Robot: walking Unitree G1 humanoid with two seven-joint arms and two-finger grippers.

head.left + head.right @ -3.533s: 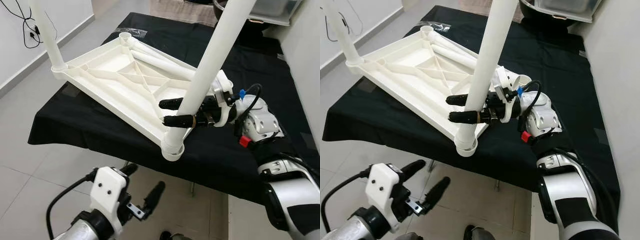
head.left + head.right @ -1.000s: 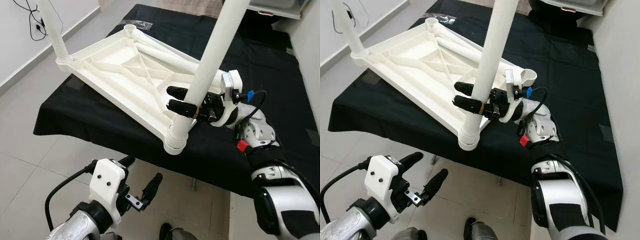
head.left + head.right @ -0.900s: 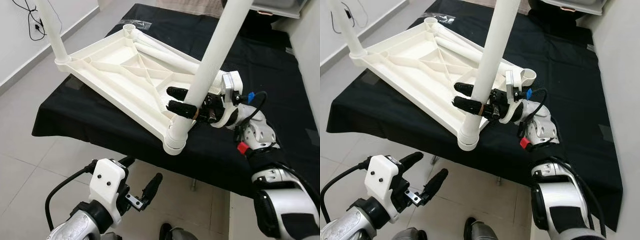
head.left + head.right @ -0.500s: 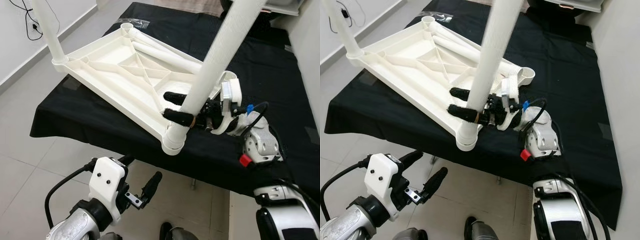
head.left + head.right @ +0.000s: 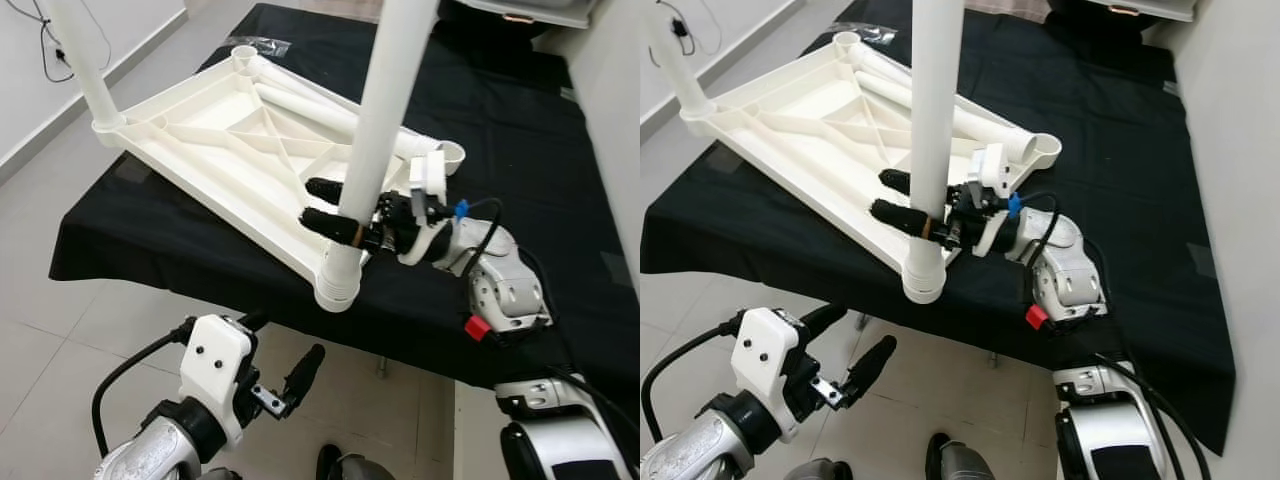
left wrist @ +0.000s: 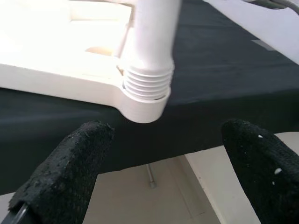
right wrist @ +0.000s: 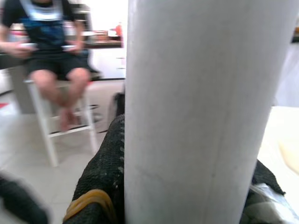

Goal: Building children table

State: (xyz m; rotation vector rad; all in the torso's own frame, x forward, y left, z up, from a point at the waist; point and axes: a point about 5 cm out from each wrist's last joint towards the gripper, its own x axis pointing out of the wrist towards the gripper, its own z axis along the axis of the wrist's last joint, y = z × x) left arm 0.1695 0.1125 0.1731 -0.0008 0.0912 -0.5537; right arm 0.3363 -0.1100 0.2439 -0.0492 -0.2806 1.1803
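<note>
- Now our right hand (image 5: 335, 205) is clamped on the upright table leg (image 5: 378, 120), just above its corner socket in the upturned tabletop (image 5: 225, 140).
- Our left hand (image 5: 275, 375) hangs spread below the surface (image 5: 520, 130).

Black cloth (image 5: 520, 130) draped over work surface, hanging down at near edge. Pale grey tiled floor (image 5: 60, 300) below and to left. White wall with light skirting board (image 5: 40, 140) at far left; black cable (image 5: 42, 45) dangling against wall. Clear plastic wrapper (image 5: 262, 44) lying on cloth at far end. Person in dark top and shorts (image 7: 44, 37) seated on white stool (image 7: 46, 121), blurred, in right wrist view.
</note>
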